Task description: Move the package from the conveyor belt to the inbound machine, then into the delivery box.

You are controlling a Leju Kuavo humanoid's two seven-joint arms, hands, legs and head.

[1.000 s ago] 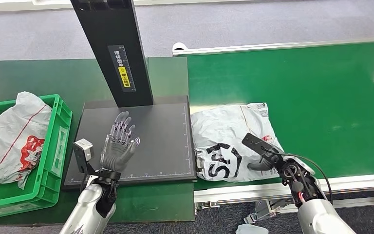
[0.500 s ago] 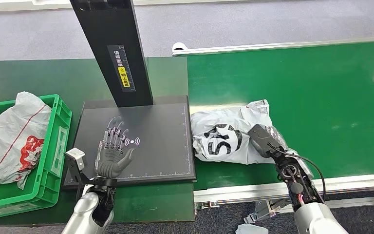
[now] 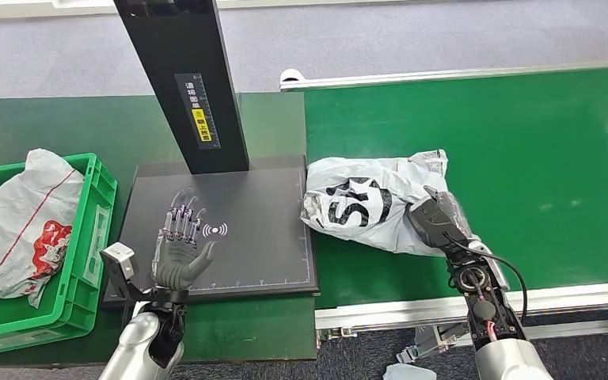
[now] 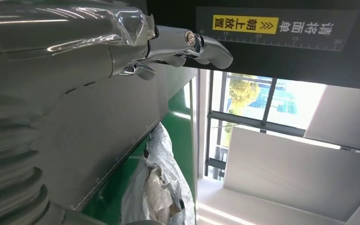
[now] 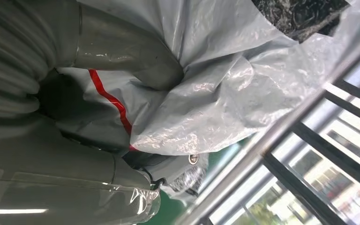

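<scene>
Crumpling grey plastic package (image 3: 368, 207), bold black lettering, red stripe.

Package (image 3: 372, 207) held above conveyor belt (image 3: 522, 158), right of inbound machine (image 3: 229, 229); delivery box (image 3: 87, 237) farthest left.

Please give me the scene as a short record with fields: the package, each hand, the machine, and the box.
package: grey plastic bag, held above the green conveyor belt beside the machine plate
right hand: grips the package's near end
left hand: open, fingers spread, over the black inbound machine plate
delivery box: green crate, holds another grey bag
</scene>
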